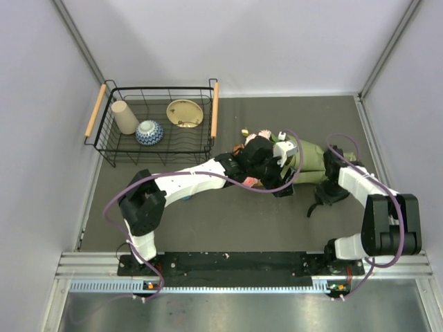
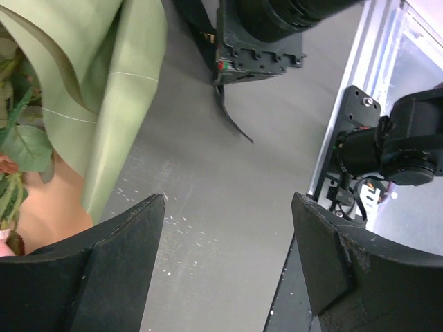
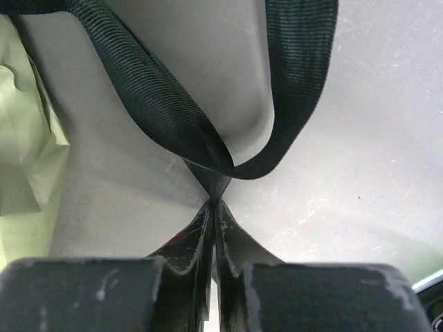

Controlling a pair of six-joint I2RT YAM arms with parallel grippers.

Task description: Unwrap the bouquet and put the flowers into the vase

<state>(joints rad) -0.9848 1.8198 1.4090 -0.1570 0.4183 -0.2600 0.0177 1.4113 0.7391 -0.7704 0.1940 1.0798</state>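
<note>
Right tool (image 3: 214,207) was clenched on the black ribbon (image 3: 159,117), bouquet (image 3: 28,159) lying just left of it on the tabletop (image 3: 360,138). Left tool (image 2: 227,207) was released, bouquet beside it too. Best bet looked like a slow, straight pull away so the knot slipped.

From my seat this reads as a robotics lab test cell, not a home or shop. Plain white panels (image 1: 242,41) box the workspace in on three sides, held by bare metal framing (image 1: 79,38). The table (image 1: 228,221) is covered in a dark grey mat, and an aluminium rail (image 1: 90,266) runs along its near edge. My left arm (image 1: 180,183) and right arm (image 1: 374,200) are bolted there to a black plate (image 1: 242,261), with purple cables (image 1: 111,207) looping loose. A wire basket (image 1: 111,155) holds a few staged pieces of crockery.
</note>
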